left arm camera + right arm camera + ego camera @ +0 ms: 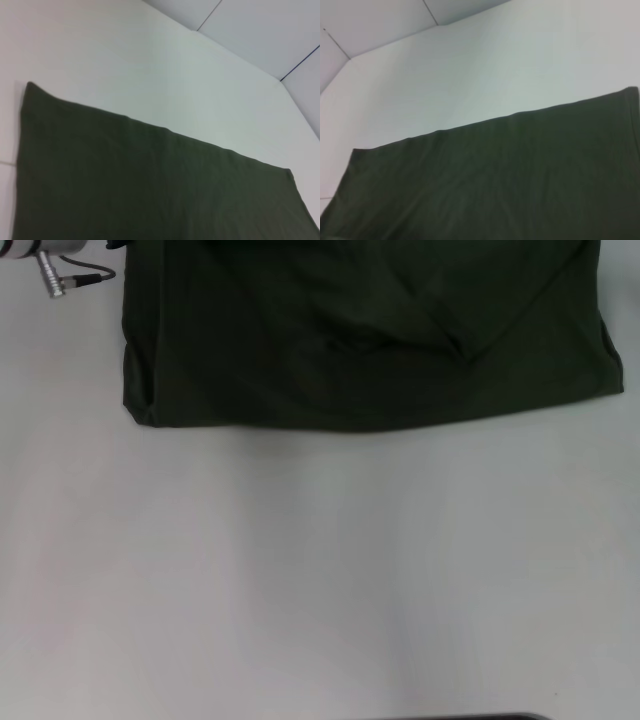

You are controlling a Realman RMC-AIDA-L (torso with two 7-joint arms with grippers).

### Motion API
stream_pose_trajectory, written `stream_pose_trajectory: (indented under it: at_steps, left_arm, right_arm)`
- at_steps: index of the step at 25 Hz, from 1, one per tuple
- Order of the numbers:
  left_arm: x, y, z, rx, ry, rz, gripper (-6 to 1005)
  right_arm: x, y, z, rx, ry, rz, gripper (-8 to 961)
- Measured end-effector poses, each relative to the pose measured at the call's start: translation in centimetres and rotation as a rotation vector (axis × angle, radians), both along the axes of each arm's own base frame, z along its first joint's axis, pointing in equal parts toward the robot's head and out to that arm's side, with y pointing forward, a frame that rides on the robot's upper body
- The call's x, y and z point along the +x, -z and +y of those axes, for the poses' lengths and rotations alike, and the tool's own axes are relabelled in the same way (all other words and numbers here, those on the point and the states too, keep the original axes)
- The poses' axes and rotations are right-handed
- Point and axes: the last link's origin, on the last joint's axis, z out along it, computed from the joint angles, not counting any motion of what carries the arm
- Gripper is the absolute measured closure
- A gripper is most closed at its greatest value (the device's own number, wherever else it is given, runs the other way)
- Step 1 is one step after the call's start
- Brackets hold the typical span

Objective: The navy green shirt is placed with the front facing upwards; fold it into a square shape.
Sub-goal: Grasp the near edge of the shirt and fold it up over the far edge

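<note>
The navy green shirt lies on the white table at the far side of the head view, its near edge a straight folded line with some creases across the cloth. No letters or neck show. Both wrist views show the same dark cloth partly held up off the table. A silver part of the left arm with a cable plug pokes in at the top left corner of the head view. Neither gripper's fingers show in any view.
The white table stretches wide and bare on the near side of the shirt. A dark strip sits at the table's near edge. Grey wall panels stand beyond the table's far edge in the wrist views.
</note>
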Motion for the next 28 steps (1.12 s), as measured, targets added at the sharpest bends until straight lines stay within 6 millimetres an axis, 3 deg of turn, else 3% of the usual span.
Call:
stream_pose_trajectory:
  at_steps: [7, 19, 28]
  left_arm:
    - [0.6, 0.7, 0.5, 0.013, 0.022, 0.048, 991]
    - [1.3, 1.1, 1.1, 0.055, 0.06, 0.102, 990]
    - [1.9, 1.0, 1.6, 0.087, 0.071, 0.125, 989]
  right_arm:
    - [-0.3, 0.9, 1.0, 0.038, -0.036, -0.062, 817]
    - [-0.3, 0.7, 1.9, 0.105, -0.032, -0.107, 801]
    - [-1.8, 1.6, 2.7, 0.099, -0.073, -0.155, 789]
